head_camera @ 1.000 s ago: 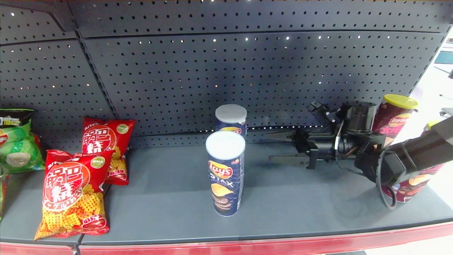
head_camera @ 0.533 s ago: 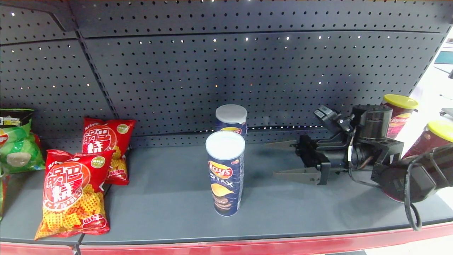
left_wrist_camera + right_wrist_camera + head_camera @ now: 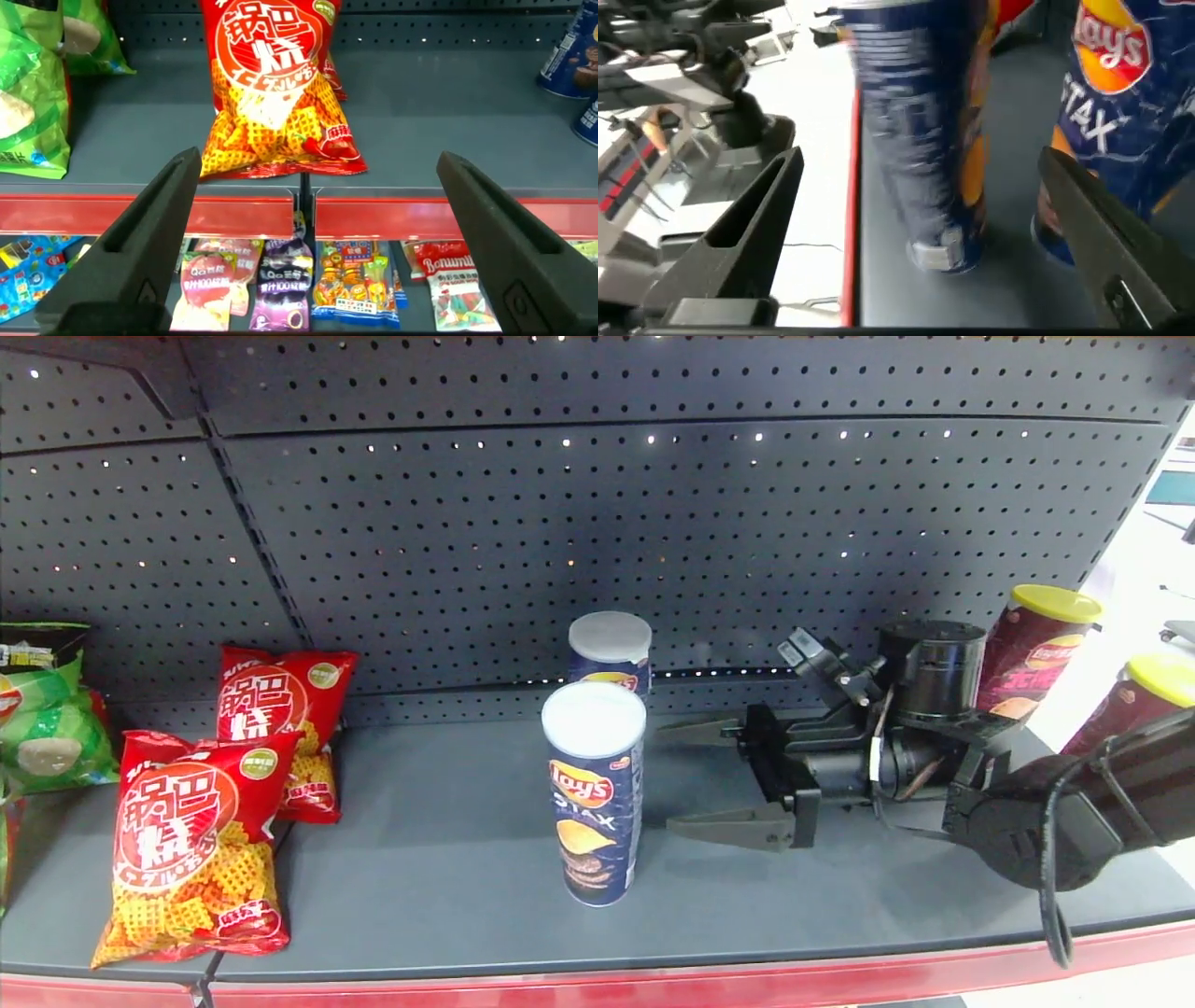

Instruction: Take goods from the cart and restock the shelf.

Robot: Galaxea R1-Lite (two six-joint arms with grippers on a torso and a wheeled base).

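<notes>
While your right pincer [image 3: 665, 779] lay level over the shelf [image 3: 448, 868] in the head view, its jaws stood spread and held nothing. The tips were just beside the front blue can [image 3: 595, 793] but apart from it. That can stood upright near the shelf's middle, with the rear blue can [image 3: 610, 649] close behind it by the back panel. Two maroon cans [image 3: 1038, 635] stood at the right end. Red bags [image 3: 191, 849] and a green bag [image 3: 42, 709] sat at the left. Every can was lidded and every bag sealed, so contents could not be verified.

In the left wrist view, your left pincer [image 3: 318, 163] was spread and empty, outside the shelf's front edge and facing the red bags. Small packets [image 3: 308, 280] lined the tier below.

In the right wrist view, the front blue can lined up between the spread jaws, with the rear blue can near one finger.

Risk, in my judgement: the tall, narrow front can would topple if a finger struck it off-centre. It could then knock its neighbour or roll over the red edge.
</notes>
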